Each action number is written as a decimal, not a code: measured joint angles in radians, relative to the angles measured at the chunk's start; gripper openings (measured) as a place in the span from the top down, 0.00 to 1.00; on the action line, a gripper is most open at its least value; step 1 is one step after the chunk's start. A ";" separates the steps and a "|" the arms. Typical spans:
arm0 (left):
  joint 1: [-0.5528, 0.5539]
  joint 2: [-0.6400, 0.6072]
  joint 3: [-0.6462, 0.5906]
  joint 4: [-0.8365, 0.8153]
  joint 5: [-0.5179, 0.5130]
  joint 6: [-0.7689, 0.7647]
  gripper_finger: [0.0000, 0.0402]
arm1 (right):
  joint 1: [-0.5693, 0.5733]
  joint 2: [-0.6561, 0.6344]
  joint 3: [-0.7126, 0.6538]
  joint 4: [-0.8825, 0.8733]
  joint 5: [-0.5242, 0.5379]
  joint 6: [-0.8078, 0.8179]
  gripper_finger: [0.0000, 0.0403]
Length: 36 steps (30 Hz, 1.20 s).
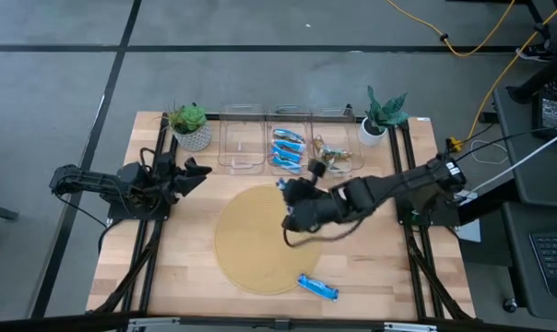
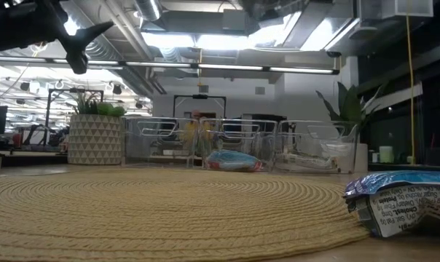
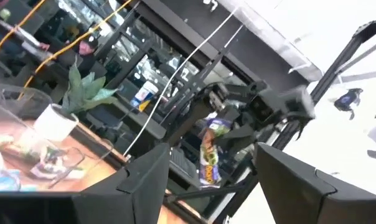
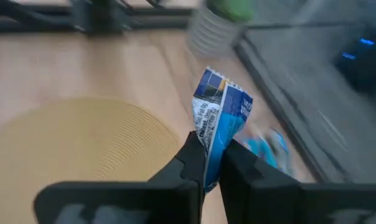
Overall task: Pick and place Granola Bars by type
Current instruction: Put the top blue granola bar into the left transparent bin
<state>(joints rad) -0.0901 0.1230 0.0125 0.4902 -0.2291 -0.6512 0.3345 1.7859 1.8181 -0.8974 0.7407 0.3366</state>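
Observation:
My right gripper (image 1: 292, 191) is over the far edge of the round woven mat (image 1: 260, 242), shut on a bright blue granola bar (image 4: 220, 115). A second blue bar (image 1: 317, 288) lies flat on the table at the mat's near right edge and shows close up in the low view (image 2: 403, 201). Several blue bars (image 1: 288, 148) lie in the middle clear bin, and green-brown ones (image 1: 332, 155) lie in the right bin. My left gripper (image 1: 197, 171) waits open, raised near the table's left side by the left plant. My right gripper pinches the blue bar between its two fingers (image 4: 194, 163) by one end of the wrapper (image 4: 211, 155). The rest of the bar stands out past the fingertips. It is lifted clear above the mat.
Three clear bins stand in a row at the far edge; the left one (image 1: 242, 140) holds no bars. A potted plant stands at each end of the row (image 1: 190, 125) (image 1: 384, 114). Bare wood lies on either side of the mat.

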 joint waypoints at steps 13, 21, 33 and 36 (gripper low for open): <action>-0.081 0.334 0.322 -0.142 0.041 0.225 0.44 | -0.197 0.000 -0.001 0.431 -0.394 -0.388 0.92; -0.087 0.534 0.425 -0.143 0.101 0.243 0.44 | -0.283 0.000 -0.001 0.594 -0.550 -0.477 0.91; -0.086 0.652 0.486 -0.143 0.086 0.310 0.40 | -0.342 0.000 -0.001 0.683 -0.692 -0.522 0.91; -0.082 0.655 0.496 -0.136 0.086 0.317 0.35 | -0.342 0.000 -0.001 0.689 -0.695 -0.549 0.91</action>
<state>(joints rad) -0.1722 0.7784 0.5089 0.3546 -0.1436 -0.3342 -0.0073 1.7863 1.8172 -0.2083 0.0457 -0.2123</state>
